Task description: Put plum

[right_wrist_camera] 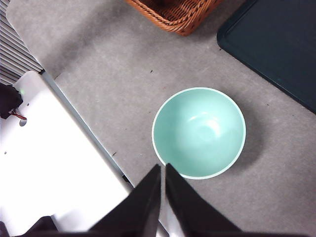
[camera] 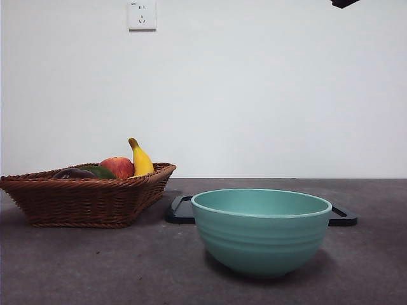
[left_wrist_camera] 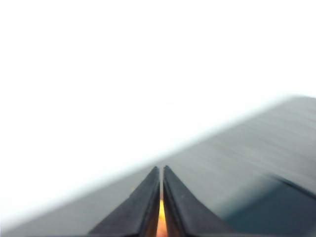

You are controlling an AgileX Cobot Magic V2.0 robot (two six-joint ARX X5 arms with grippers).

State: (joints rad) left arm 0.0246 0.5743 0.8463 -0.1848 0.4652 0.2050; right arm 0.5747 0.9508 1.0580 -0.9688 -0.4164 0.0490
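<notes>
- The plum (camera: 74, 173) is a dark maroon, nearly black rounded fruit with a dull sheen; only its upper curve shows above the rim of the wicker basket (camera: 82, 200), at the left of the table in the front view.
- It lies in the basket's left part, just beside a dark green fruit (camera: 98, 171). A red-orange apple (camera: 117, 167) sits right of that, and a yellow banana (camera: 140, 160) stands tilted at the far right of the group.
- A teal bowl (camera: 261, 230) stands near and right of centre, empty, with ribbed sides. The right wrist view shows its pale interior from above.
- A dark flat tray (camera: 180, 210) lies behind the bowl, its ends showing on both sides, just right of the basket.
- The table (camera: 95, 267) is a grey, matt, slightly speckled surface.
- Behind it rises a plain white wall with a white power socket (camera: 142, 14) high up, left of centre.
- The right gripper (right_wrist_camera: 162, 170) hangs high above the table's near edge, over the bowl's near rim, jaws pressed together and holding nothing.
- The left gripper (left_wrist_camera: 161, 173) has its jaws closed too, with only a thin slit between them, and points past the table edge toward the bright wall; that view is blurred.
- A black tip (camera: 344, 3) shows at the front view's top right corner.
</notes>
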